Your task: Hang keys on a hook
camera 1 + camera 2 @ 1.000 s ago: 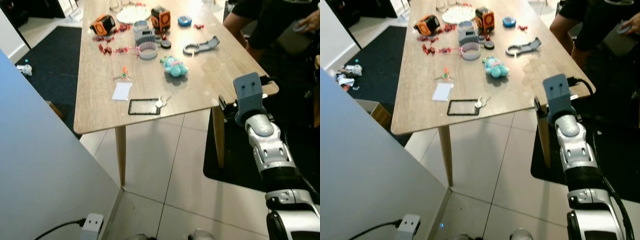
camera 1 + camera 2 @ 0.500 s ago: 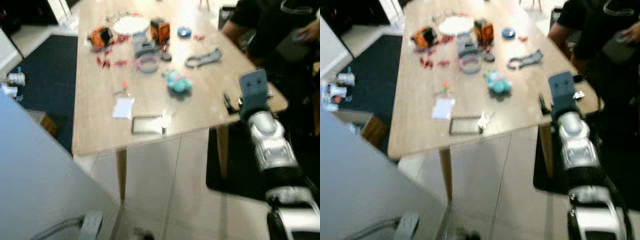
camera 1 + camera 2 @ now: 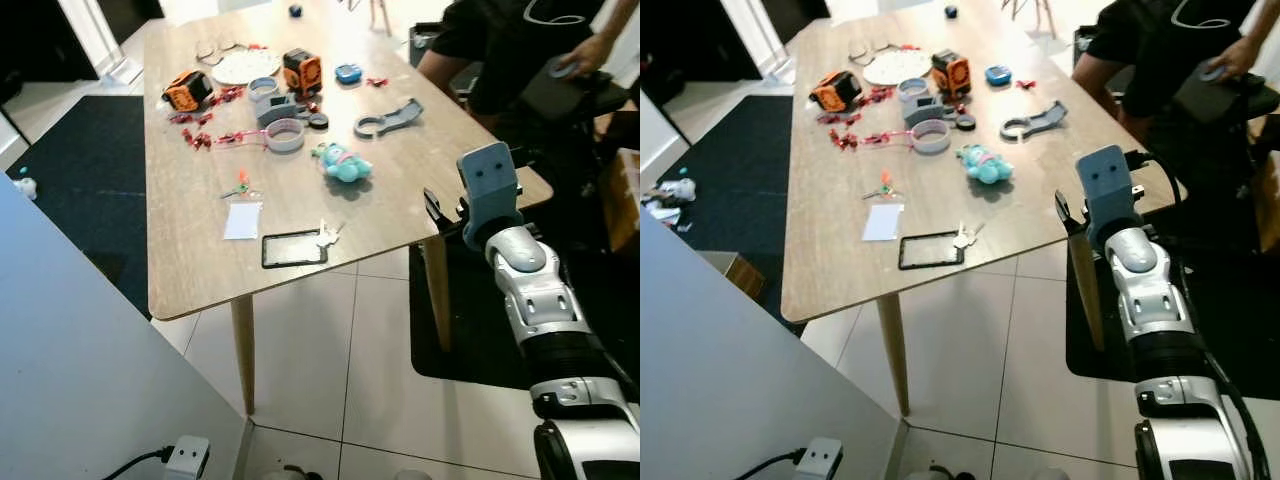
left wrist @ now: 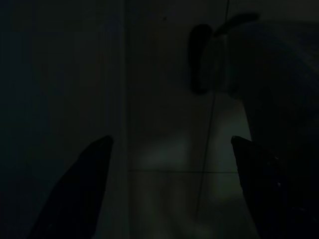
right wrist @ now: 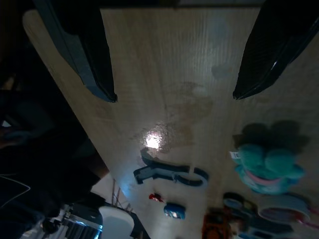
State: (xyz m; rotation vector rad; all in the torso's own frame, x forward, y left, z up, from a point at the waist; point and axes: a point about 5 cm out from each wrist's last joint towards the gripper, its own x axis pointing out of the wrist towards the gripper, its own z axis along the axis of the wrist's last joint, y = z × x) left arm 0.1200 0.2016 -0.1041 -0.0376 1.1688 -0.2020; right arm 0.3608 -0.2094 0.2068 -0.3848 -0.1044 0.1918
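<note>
The keys [image 3: 322,235] lie flat on the wooden table [image 3: 190,270], touching the right end of the black-rimmed frame [image 3: 294,249] near the front edge, easy to reach from this side. The right gripper [image 3: 432,207] hovers by the table's right corner, well apart from the frame, jaws wide and holding nothing, probably readied for a pick. A grey hook lies farther back on the table. The left wrist view is nearly black; the left gripper [image 4: 169,199] appears spread and empty.
</note>
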